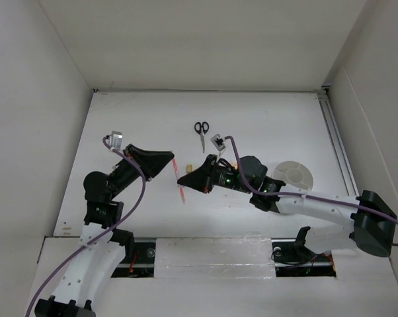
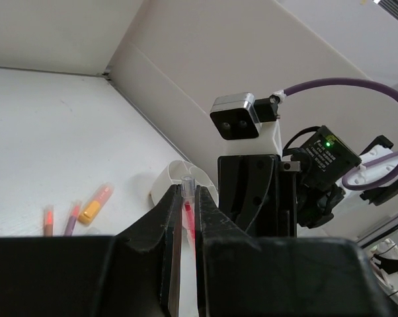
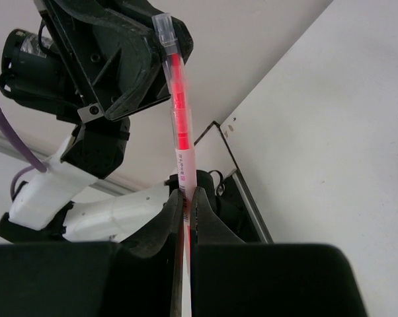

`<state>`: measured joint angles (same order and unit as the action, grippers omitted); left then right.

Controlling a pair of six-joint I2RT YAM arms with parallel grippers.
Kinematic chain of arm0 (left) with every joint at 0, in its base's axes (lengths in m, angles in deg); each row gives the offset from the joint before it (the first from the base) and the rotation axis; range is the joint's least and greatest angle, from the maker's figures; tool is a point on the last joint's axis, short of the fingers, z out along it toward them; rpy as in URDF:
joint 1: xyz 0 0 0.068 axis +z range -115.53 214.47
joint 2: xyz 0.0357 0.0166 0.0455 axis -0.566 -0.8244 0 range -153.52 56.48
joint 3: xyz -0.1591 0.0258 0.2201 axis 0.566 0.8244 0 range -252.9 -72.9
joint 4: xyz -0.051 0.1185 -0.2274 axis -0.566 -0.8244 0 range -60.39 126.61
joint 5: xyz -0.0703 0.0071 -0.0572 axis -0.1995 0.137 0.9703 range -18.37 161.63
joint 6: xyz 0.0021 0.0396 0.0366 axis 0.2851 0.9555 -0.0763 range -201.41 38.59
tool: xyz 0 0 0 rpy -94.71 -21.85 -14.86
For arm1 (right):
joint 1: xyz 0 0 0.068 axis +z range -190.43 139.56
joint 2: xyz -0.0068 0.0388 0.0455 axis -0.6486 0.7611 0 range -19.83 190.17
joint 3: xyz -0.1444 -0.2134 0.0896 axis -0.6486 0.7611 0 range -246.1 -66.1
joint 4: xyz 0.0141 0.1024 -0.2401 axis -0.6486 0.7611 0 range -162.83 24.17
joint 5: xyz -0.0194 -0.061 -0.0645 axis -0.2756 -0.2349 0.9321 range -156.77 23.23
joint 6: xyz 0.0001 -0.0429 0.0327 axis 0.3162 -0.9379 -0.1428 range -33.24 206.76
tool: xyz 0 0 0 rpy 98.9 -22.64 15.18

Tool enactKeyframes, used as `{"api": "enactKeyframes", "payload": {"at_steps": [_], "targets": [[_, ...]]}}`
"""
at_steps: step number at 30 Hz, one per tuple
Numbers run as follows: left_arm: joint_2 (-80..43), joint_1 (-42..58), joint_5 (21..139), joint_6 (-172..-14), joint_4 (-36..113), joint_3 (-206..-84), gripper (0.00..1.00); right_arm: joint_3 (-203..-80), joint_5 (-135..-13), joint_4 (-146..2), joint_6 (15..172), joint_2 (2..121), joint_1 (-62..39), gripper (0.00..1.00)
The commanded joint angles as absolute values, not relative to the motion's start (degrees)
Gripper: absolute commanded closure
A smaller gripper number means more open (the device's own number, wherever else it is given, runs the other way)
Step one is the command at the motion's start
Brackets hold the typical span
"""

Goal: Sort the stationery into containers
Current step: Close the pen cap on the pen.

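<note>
Red pen: held clear of bench, over centre, spanning both tools. Right tool clamped on barrel; left tool appears clamped on cap end, contact partly hidden. White cup: near right edge, well apart from pen, no stationery visible inside. Scissors: loose toward far edge, centre. Orange marker and thin pens beside it: loose on bench. Progress judged early: nothing sorted, pen mid-transfer, all other items left.

One thin red pen pinched between left tool and right tool; black-handled scissors flat beyond; white cup rightward.
</note>
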<state>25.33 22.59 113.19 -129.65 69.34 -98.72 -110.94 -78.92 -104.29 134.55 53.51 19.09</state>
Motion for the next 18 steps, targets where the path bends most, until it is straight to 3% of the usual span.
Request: {"api": "enactKeyframes", "payload": {"at_steps": [1, 7, 14, 18], "targets": [[23.8, 22.17, 121.72, -130.98, 73.52, -97.68, 1.0, -116.28, -77.74, -109.57, 131.7, 52.32, 17.05, 1.0], [22.29, 22.17, 123.13, -133.79, 74.05, -98.73, 1.0, -117.34, -78.9, -109.57, 126.24, 53.55, 17.05, 1.0], [20.01, 22.17, 121.82, -127.73, 59.92, -104.71, 1.0, -117.7, -71.17, -101.75, 121.57, 50.22, 17.66, 1.0], [20.71, 22.17, 120.41, -127.63, 60.16, -103.93, 1.0, -116.91, -70.55, -101.75, 121.57, 49.69, 17.66, 1.0]]}}
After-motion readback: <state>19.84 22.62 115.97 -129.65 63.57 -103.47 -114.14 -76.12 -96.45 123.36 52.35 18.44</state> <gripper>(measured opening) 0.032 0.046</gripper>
